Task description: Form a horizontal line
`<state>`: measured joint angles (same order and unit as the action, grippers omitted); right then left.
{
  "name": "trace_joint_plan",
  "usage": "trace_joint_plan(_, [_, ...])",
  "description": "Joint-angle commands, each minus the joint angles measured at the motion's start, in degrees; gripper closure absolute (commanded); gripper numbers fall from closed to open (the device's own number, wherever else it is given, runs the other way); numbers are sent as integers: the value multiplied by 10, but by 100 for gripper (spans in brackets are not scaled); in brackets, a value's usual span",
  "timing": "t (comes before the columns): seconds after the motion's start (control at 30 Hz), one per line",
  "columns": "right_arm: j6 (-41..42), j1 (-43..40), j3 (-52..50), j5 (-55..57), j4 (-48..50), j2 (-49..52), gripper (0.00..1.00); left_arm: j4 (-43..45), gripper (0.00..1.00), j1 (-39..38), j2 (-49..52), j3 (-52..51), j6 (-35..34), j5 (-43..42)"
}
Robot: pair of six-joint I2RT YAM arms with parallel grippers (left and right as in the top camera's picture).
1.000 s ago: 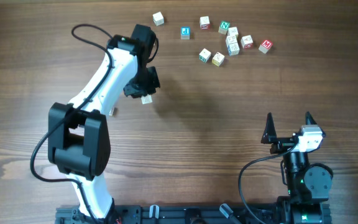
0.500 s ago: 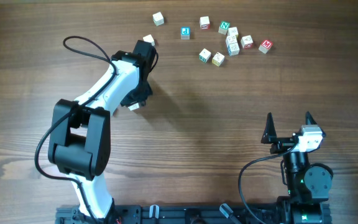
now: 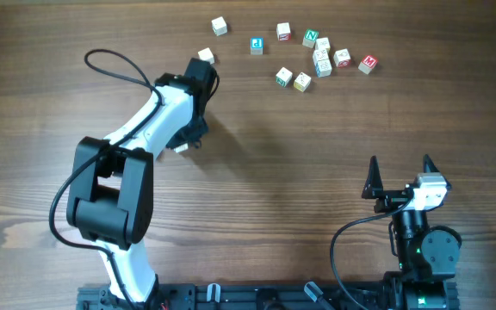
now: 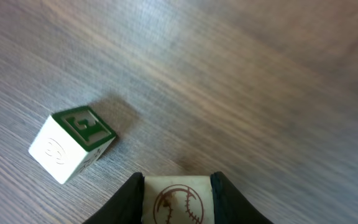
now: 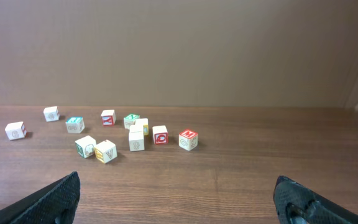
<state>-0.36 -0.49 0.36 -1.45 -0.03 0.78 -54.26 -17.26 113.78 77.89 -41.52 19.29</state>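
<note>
My left gripper is opening to let go of a cream cube with a brown baseball picture, set down on the table; its fingers show in the left wrist view. A cream cube with a green letter lies on the wood just left of and beyond the baseball cube, apart from it. I cannot pick that cube out under the arm in the overhead view. No row of touching cubes shows beside it; the horizontal line is out of view. My right gripper is open and empty near the front right, and also shows in the right wrist view.
Several loose letter cubes lie scattered at the back of the table, from a cream one and another to a red-letter one. They also show in the right wrist view, around a red-letter cube. The left arm's cable loops out to the left.
My left gripper has moved left and toward the front with the cube in it, uncovering a cream cube at the back. The right arm has not moved.
</note>
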Motion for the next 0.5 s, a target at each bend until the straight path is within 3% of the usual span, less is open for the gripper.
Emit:
trace_joint_plan(0.0, [-10, -2, -1, -7, 2, -3, 0, 16, 66, -3, -5, -49, -12, 13])
trace_joint_plan(0.2, [-10, -2, -1, -7, 2, -3, 0, 46, 58, -3, -7, -51, 0, 14])
trace_joint_plan(0.3, [-10, -2, -1, -7, 2, -3, 0, 57, 53, -3, -7, -39, 56, 14])
trace_joint_plan(0.37, [-10, -2, -1, -7, 2, -3, 0, 57, 46, -3, -7, -21, 82, 14])
trace_joint_plan(0.4, [-10, -2, -1, -7, 2, -3, 0, 56, 36, -3, -7, 2, 99, 14])
trace_joint_plan(0.47, [-10, -2, -1, -7, 2, -3, 0, 54, 30, -3, -7, 32, 98, 14])
